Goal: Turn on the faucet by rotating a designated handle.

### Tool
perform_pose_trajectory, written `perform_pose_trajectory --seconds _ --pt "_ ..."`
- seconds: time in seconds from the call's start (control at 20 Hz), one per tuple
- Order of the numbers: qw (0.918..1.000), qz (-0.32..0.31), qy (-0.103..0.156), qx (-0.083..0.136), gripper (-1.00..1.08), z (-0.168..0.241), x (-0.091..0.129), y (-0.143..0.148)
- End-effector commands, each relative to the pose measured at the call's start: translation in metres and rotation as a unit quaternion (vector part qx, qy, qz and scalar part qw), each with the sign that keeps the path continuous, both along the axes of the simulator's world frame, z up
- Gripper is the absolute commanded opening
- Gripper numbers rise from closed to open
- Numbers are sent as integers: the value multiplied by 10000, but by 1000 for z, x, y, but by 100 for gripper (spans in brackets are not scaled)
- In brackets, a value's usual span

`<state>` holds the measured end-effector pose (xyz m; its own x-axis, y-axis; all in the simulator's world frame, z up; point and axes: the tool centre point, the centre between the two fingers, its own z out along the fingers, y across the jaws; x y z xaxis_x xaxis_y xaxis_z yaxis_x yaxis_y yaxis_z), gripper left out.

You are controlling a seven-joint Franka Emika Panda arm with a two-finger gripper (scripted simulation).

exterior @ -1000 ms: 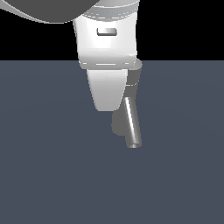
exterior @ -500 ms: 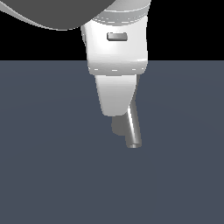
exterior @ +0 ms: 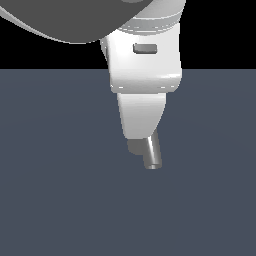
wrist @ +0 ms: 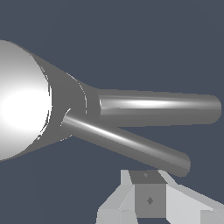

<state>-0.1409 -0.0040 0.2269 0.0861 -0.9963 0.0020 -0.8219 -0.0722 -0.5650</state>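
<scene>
The handle (wrist: 127, 146) lies just ahead of the jaws (wrist: 148, 199), untouched; their opening cannot be told. It should be pushed sideways, clear of the spout (wrist: 157, 107).

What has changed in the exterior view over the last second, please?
The gripper has shifted toward the exterior view's right and now covers more of the faucet, leaving only a short tube end showing. Nothing visibly grasped or released. The faucet itself has not moved.

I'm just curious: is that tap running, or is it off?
No water shows. In the wrist view the faucet has two bare rods, with nothing flowing from either. Whether the handle has turned, I cannot tell.
</scene>
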Motion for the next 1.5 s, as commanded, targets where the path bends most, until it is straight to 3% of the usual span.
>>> perform_pose_trajectory --seconds 0.0,0.15,1.45 --pt "10000 -65 35 4 -100 -5 -5 -7" --pt "10000 -4 1 1 -100 -1 -2 -4" --pt "10000 -57 30 3 -100 -7 -4 -70"
